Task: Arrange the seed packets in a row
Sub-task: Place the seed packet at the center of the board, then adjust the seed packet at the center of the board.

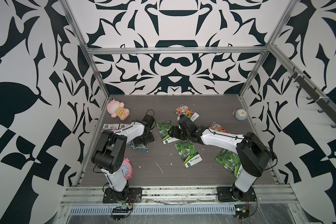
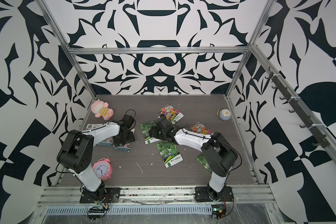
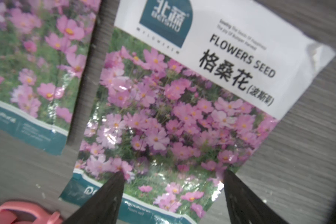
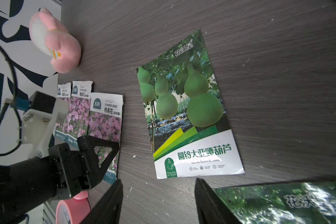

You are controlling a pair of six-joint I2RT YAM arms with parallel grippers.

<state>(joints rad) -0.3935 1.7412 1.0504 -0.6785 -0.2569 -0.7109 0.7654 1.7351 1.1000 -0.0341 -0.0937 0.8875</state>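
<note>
Eight seed packets lie flat on the grey bench, scattered rather than lined up. By the near left corner a pink alarm clock stands half behind the left arm. Toward the near right corner the right arm covers part of the first gourd packet. A second gourd packet lies tilted in the near middle. A third gourd packet lies further in, just beyond the right gripper, whose jaws stand apart with nothing between them.

Along the left edge three purple-pink flower packets sit side by side. The left gripper hangs over the innermost flower packet, jaws spread and empty, tips seemingly just at its face. Further back lie two bloom packets, one beside the right forearm. A pink plush toy fills the far left corner, and a small white clock sits by the far right edge.

All the packets are glossy — white label bands with Chinese characters, green stripes on the gourd ones.
</note>
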